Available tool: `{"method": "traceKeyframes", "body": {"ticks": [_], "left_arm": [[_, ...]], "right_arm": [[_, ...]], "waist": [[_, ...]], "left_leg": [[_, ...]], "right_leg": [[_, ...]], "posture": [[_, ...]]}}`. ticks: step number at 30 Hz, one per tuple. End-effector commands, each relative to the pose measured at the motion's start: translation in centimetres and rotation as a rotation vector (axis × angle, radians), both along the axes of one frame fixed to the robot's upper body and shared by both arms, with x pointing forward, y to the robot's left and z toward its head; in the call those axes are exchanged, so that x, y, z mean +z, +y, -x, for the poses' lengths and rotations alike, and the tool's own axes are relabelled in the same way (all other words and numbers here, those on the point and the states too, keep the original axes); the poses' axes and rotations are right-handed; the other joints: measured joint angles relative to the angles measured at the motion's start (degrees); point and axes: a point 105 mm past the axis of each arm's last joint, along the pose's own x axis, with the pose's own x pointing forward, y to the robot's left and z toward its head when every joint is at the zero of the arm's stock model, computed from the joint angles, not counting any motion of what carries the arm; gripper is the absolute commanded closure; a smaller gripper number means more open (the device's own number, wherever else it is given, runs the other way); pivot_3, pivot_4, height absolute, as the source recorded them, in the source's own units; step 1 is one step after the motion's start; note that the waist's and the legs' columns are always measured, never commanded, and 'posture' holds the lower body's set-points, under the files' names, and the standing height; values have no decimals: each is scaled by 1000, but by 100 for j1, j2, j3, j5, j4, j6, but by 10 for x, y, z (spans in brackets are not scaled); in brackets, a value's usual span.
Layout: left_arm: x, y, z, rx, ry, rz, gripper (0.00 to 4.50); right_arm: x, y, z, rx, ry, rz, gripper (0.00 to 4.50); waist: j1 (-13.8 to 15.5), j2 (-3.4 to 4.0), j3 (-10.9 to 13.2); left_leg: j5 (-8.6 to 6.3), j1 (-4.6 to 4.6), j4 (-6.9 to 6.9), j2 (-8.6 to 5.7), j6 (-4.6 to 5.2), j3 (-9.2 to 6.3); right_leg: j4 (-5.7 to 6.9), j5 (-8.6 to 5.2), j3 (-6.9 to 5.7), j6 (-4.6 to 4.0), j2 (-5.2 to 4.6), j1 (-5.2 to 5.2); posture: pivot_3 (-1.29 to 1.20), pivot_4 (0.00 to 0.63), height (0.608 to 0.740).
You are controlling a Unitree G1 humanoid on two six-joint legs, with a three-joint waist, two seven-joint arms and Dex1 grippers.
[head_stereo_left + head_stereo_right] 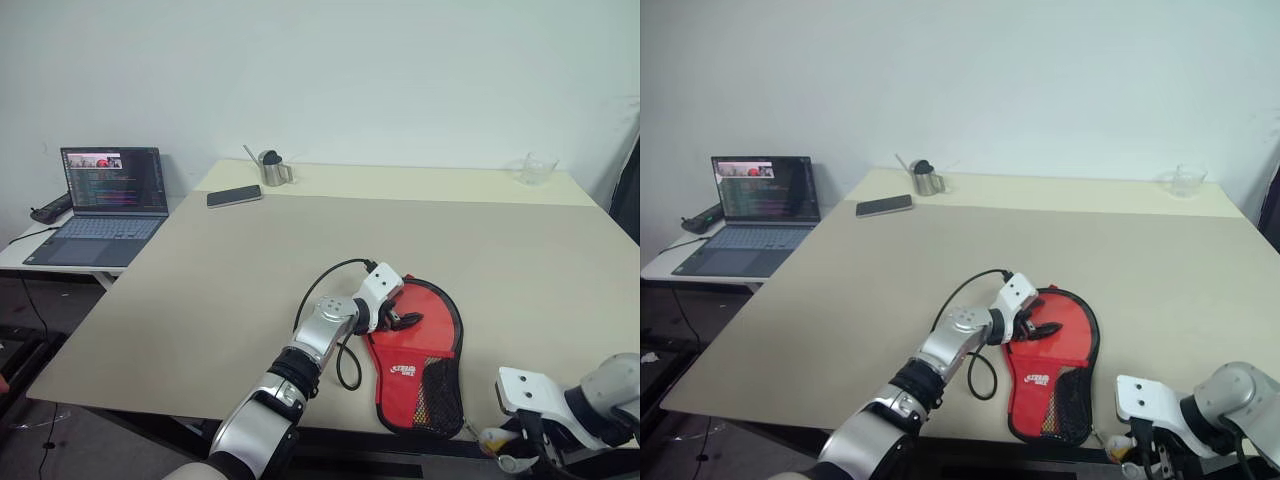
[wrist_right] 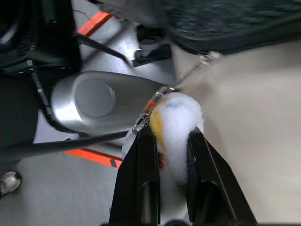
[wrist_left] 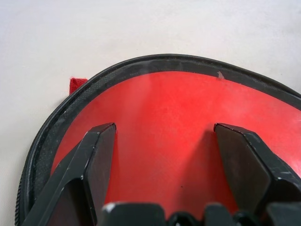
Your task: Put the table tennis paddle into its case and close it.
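Observation:
The case (image 1: 425, 350) lies flat near the table's front edge, red with black trim, a white logo and a black mesh pocket toward me. My left gripper (image 1: 405, 320) is open, its fingers (image 3: 101, 155) spread over the case's round red top (image 3: 169, 108). Past the front edge of the table my right gripper (image 2: 169, 134) points down, shut on the white ball charm (image 2: 176, 117). A thin chain (image 2: 197, 68) links the charm to the case's near end. The charm also shows at the right gripper (image 1: 497, 440). The table tennis paddle is hidden.
At the table's far side stand a black phone (image 1: 234, 196), a metal cup (image 1: 273, 168) and a clear glass (image 1: 537, 168). An open laptop (image 1: 105, 205) sits on a side table to the left. Beige tabletop (image 1: 200, 290) stretches left of the case.

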Motion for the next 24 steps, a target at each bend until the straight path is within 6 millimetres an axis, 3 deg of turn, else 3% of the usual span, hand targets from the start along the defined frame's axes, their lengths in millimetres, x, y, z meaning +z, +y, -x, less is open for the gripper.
{"method": "traceKeyframes", "body": {"ticks": [1,4,12,24], "left_arm": [[-44,15,10,23,119,-116,871],[-44,15,9,25,120,-118,871],[-43,16,8,31,116,-117,871],[-41,19,6,44,112,-106,871]], "right_arm": [[-1,12,21,69,90,-24,4223],[0,20,25,85,94,-20,4224],[6,9,1,88,-36,60,4224],[9,-9,-22,65,-99,89,67]], "waist": [[-1,1,-1],[-1,1,-1],[-4,1,0],[-19,0,0]], "left_leg": [[0,0,0,0,0,1],[0,0,0,0,0,0],[0,1,1,0,0,1],[-1,3,1,1,1,4]], "right_leg": [[0,0,0,0,0,0],[0,0,0,0,0,0],[0,-1,0,1,0,0],[0,-1,0,1,1,0]], "posture": [[0,150,740],[0,150,740],[0,150,740],[0,150,740]]}}
